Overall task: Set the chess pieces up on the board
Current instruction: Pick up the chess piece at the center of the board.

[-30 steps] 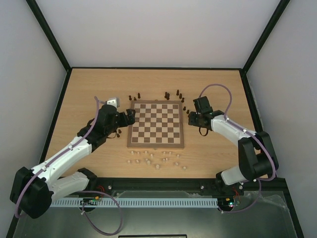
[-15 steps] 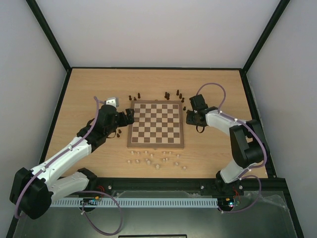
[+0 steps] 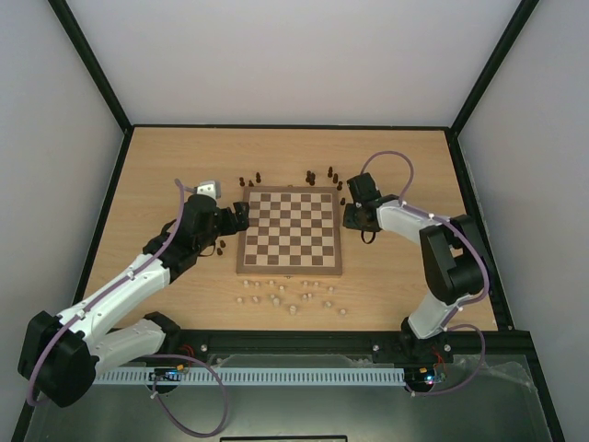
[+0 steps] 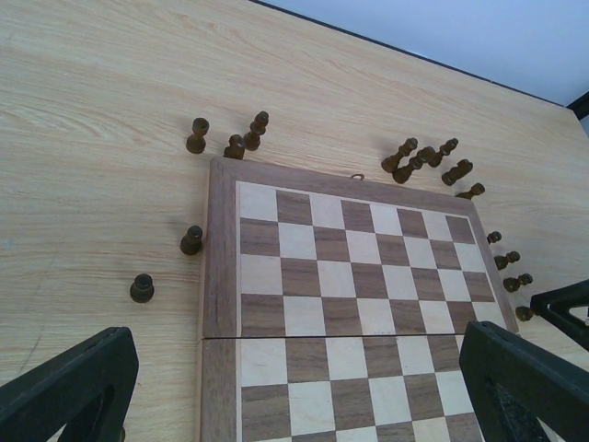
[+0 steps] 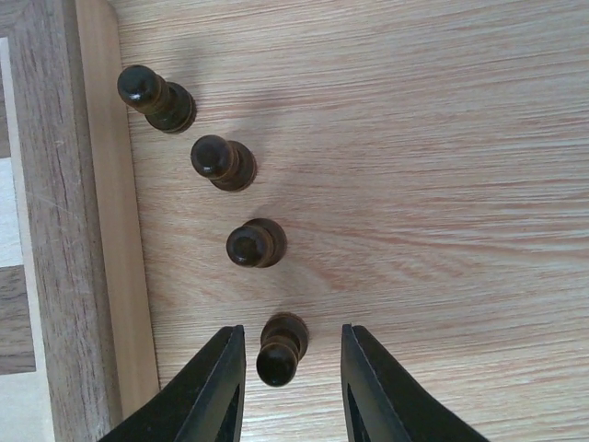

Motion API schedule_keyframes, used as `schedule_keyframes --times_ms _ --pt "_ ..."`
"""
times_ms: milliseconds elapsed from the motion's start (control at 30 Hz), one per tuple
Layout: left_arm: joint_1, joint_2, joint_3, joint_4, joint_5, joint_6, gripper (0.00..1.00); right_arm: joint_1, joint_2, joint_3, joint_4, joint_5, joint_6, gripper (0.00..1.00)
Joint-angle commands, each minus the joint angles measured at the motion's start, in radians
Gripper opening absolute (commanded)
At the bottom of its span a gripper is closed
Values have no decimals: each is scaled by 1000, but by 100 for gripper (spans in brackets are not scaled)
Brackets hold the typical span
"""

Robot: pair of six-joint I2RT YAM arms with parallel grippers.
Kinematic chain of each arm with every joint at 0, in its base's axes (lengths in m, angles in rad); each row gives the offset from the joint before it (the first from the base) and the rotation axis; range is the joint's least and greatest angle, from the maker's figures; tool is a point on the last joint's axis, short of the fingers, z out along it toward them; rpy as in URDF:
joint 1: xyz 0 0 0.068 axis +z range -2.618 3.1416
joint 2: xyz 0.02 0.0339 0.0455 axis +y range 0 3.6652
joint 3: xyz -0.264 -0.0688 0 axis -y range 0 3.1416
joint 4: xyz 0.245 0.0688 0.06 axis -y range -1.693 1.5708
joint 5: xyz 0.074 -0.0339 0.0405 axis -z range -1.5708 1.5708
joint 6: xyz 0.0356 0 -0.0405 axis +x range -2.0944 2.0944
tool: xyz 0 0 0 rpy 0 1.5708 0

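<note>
A dark pawn [image 5: 281, 348], lowest of four chess pieces [image 5: 224, 162] lined beside the board [image 5: 55, 230] at the frame's left edge, stands between the right gripper [image 5: 292, 339]'s parted fingers, apparently untouched. More dark pieces stand on the table [image 3: 166, 166] past the board's upper edge. The left gripper [image 4: 299, 354] hangs wide open at the board's left side.

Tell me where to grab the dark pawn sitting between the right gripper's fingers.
Pinch the pawn on its slim stem under the round head, coming straight down. It stands upright, wider at the base. With the right gripper, put one finger beside the board border and one on the open table side, crosswise to the row, clear of the next pawn.
</note>
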Motion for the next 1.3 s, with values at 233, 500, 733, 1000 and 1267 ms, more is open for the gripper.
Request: schedule_keyframes --times_ms 233,500,733,1000,1267 --pt "-2 3 -15 16 -15 16 99 18 62 53 -17 38 1 22" --pt "4 7 -21 26 0 16 99 23 69 55 -27 61 1 13" --pt "5 7 -23 27 4 16 99 26 38 40 -46 82 2 5" --pt "5 2 -25 27 3 14 99 71 -74 89 -139 103 4 3" --pt "9 -3 -31 35 6 14 99 109 -34 246 -185 31 -13 4"
